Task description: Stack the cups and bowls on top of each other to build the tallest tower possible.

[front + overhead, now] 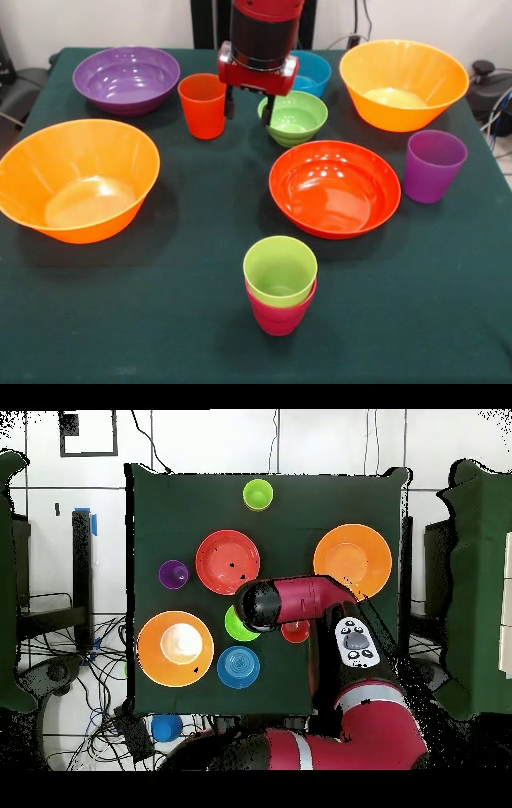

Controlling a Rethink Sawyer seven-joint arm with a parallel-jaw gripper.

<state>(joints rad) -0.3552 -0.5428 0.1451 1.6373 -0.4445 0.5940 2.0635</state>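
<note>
A lime green cup (pixel 280 270) sits nested in a crimson cup (pixel 278 316) near the table's front; the pair shows in the overhead view (pixel 258 494). An orange-red cup (pixel 202 106) stands upright at the back. A purple cup (pixel 433 164) stands at the right. My gripper (pixel 249 106) is open and empty. It hangs low between the orange-red cup and the small lime green bowl (pixel 294 118), with one finger at that bowl's rim. In the overhead view the arm's head (pixel 262 606) hides the fingers.
A red-orange bowl (pixel 334 188) sits at the centre right. Large orange bowls stand at the left (pixel 78 180) and at the back right (pixel 402 84). A purple bowl (pixel 126 78) is at the back left, and a small blue bowl (pixel 314 74) behind the gripper.
</note>
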